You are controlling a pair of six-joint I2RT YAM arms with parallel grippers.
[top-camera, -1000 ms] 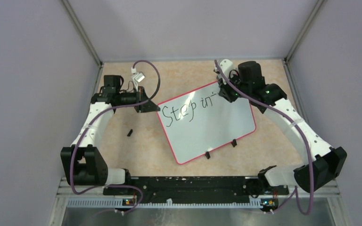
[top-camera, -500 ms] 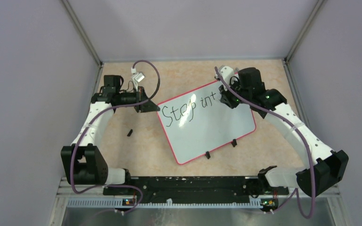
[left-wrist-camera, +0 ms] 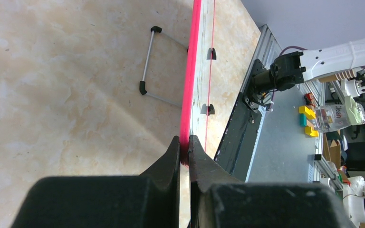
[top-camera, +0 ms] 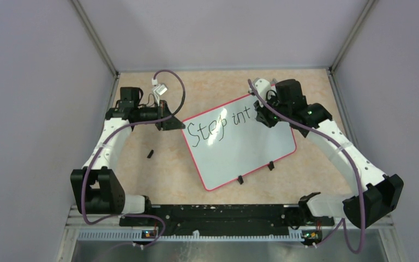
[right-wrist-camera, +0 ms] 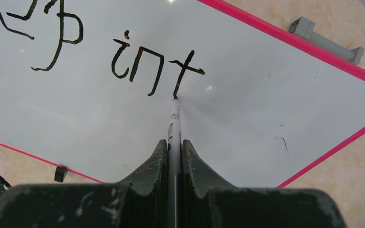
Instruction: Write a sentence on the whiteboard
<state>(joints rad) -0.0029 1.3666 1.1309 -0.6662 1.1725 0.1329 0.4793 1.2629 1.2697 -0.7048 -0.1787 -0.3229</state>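
Note:
The whiteboard lies tilted on the table, white with a pink rim. The sentence reads "Step int" in black. My left gripper is shut on the board's left corner; in the left wrist view the pink rim runs straight into the closed left gripper. My right gripper is over the board's far right part, shut on a marker. The marker's tip touches the foot of the last "t" of the sentence on the whiteboard; the right gripper grips the barrel.
Two black clips sit on the board's near edge. A small black piece lies on the table left of the board. A grey bar-shaped piece lies beyond the far rim. A wire stand shows by the board. Walls enclose the table.
The right gripper has shifted slightly toward the board's near edge with the marker, and the lettering has grown from "Step in" plus a dash to "Step int". The left arm has not moved.

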